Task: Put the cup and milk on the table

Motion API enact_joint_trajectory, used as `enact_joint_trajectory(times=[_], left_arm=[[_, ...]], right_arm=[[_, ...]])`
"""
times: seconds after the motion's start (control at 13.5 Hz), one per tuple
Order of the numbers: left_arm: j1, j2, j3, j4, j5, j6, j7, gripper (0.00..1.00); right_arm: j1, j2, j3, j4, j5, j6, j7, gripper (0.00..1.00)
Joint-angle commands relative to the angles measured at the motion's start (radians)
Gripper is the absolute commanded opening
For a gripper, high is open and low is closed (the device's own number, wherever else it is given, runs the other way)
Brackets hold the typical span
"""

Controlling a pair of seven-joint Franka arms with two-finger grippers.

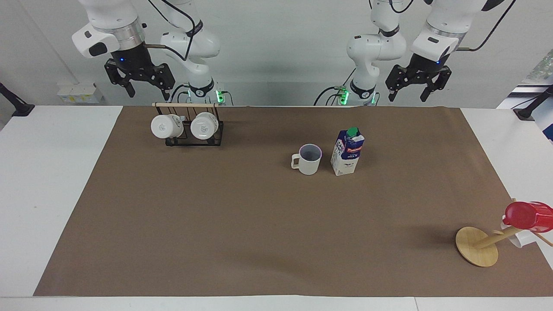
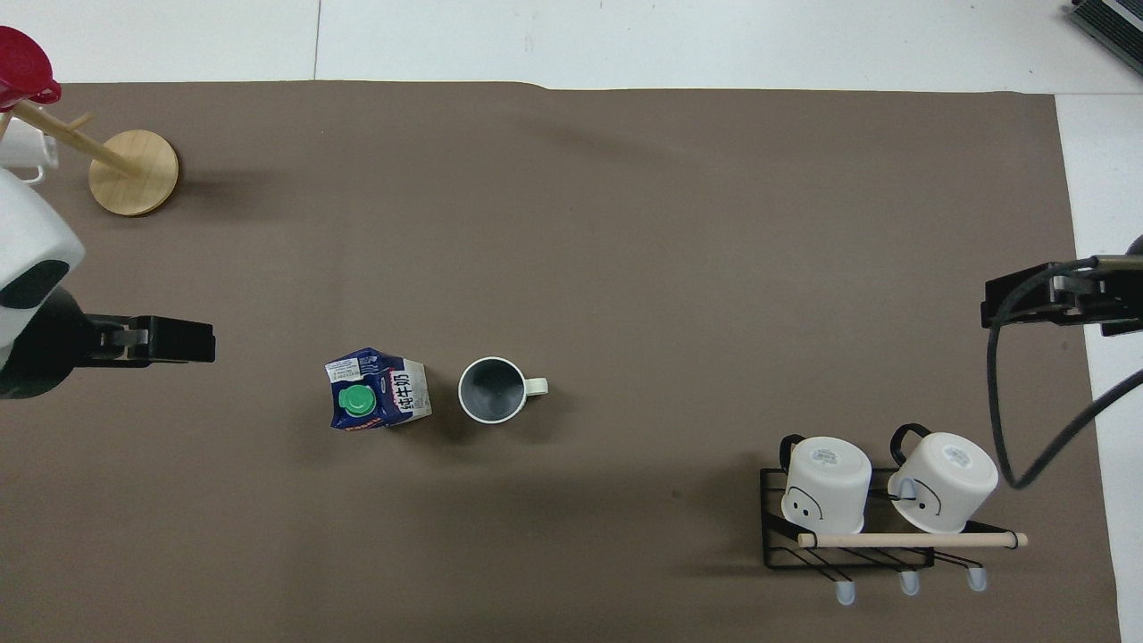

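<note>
Both grippers hang raised and empty with fingers spread: the left gripper is up over the desk at the left arm's end, and the right gripper is up over the desk at the right arm's end, farther from the robots than the black wire rack; largest of what lies below is the desk, a white top covered by a wide brown paper sheet; on the paper, near the robots at the right arm's end, the rack carries two glossy white mugs lying on their sides under a wooden rod; at the left arm's end, far from the robots, a wooden mug tree with a round base stands upright, a red cup hung on its tip; the milk stands upright on the paper around the middle of the desk, green cap on top, touched by neither gripper; the cup stands upright just beside it toward the right arm's end, apart from it, its handle pointing away from the carton.
</note>
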Motion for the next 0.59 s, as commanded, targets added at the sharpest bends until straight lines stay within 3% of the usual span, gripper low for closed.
enact_joint_trajectory(times=[0.0, 0.52], left_arm=[[0.006, 0.006, -0.006, 0.017, 0.011, -0.016, 0.007, 1.0], [0.008, 0.006, -0.002, 0.017, 0.012, -0.026, 0.012, 1.0]], right_arm=[[-0.01, 0.001, 0.001, 0.01, 0.024, -0.015, -0.022, 1.0], [-0.009, 0.001, 0.001, 0.01, 0.024, -0.015, -0.022, 1.0]])
